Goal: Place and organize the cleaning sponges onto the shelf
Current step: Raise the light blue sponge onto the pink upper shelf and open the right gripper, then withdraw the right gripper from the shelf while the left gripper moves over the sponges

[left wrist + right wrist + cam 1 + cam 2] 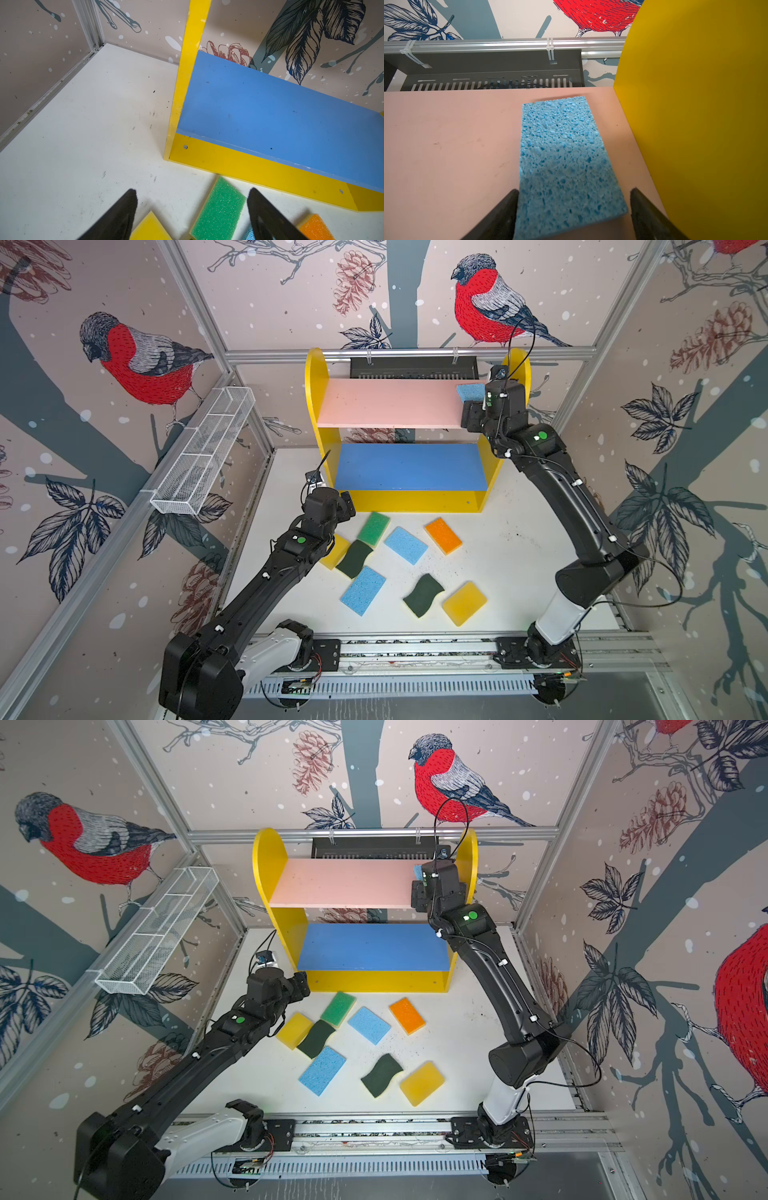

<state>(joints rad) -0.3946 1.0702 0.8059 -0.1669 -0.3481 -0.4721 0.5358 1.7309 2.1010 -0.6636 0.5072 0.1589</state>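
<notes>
**Step in hand:** release of one sponge onto the shelf, judged nearly complete.

The light blue rectangular foam sponge (562,155) lies flat on the pink upper board (446,135) of the small yellow shelf (316,377). It is near the round-topped yellow side panel (695,124) but not touching it.

The right gripper (575,190) is released. Its jaws straddle the near end of this sponge, with one finger at the sponge edge and the other standing clear of it.

The left gripper (192,190) is also released and empty. It hovers over the white desk (519,539), well above the green rectangular foam sponge (218,209), close to the shelf base.

Eight sponges lie scattered on the desk in front of the shelf. The blue middle board (409,466) is bare.

**Next move, as judged:**
1. Withdraw the right gripper straight back without dragging the placed sponge.
2. Lower the left gripper over the green sponge and close on its narrow sides.
</notes>
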